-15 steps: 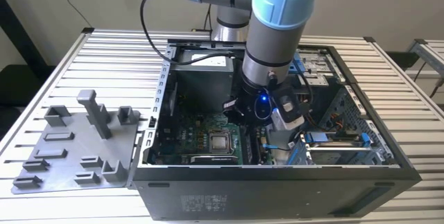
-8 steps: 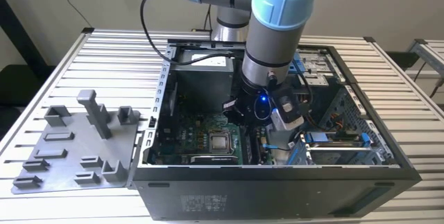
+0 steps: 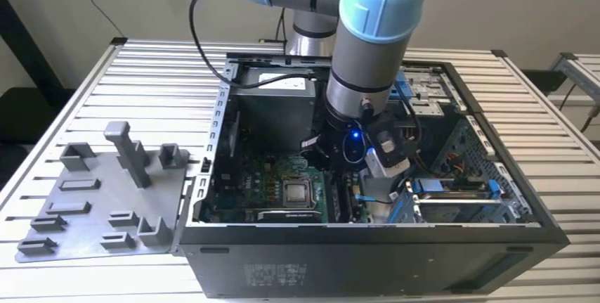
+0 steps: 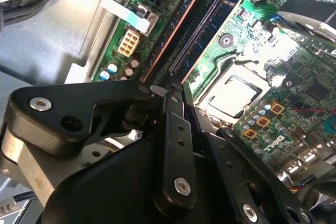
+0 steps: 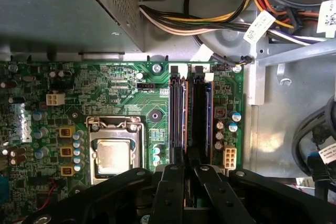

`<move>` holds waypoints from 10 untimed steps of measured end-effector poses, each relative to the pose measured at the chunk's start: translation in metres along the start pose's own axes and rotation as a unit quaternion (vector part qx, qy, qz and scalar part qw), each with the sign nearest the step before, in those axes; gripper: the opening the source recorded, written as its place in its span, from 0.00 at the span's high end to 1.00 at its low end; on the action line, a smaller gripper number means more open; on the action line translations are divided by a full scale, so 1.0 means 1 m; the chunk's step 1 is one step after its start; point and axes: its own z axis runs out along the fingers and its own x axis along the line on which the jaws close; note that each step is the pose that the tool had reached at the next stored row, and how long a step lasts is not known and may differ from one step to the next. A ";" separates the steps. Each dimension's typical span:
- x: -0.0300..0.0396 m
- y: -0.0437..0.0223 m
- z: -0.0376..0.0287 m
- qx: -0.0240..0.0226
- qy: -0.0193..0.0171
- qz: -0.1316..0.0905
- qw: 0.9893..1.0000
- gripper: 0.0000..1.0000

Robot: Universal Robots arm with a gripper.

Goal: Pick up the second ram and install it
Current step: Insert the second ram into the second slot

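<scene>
My gripper [image 3: 361, 197] is lowered inside the open computer case, over the motherboard's memory slots. In the second wrist view the second ram [image 4: 210, 24], a dark bluish board standing on edge, runs along the slot next to the processor socket and ends between my fingertips. The gripper [image 4: 179, 85] looks shut on that end. In the first wrist view the gripper [image 5: 189, 167] straddles the near end of the long black slot rails [image 5: 176, 119]. A neighbouring rail shows an orange-brown edge [image 4: 176, 30].
The processor socket [image 5: 113, 156] lies beside the slots. A grey power supply box [image 5: 63, 9] and a cable bundle [image 5: 210, 22] sit beyond the board. Blue drive clips [image 3: 431, 185] and the case walls [image 3: 375, 247] hem in the arm. A grey fixture plate [image 3: 103, 197] lies at the exterior view's left.
</scene>
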 end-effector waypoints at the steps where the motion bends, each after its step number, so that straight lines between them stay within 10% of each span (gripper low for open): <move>1: 0.0000 0.0000 0.0002 0.000 0.000 -0.001 1.000 0.86; 10: 0.0001 -0.0001 0.0038 0.000 0.001 -0.006 1.000 0.86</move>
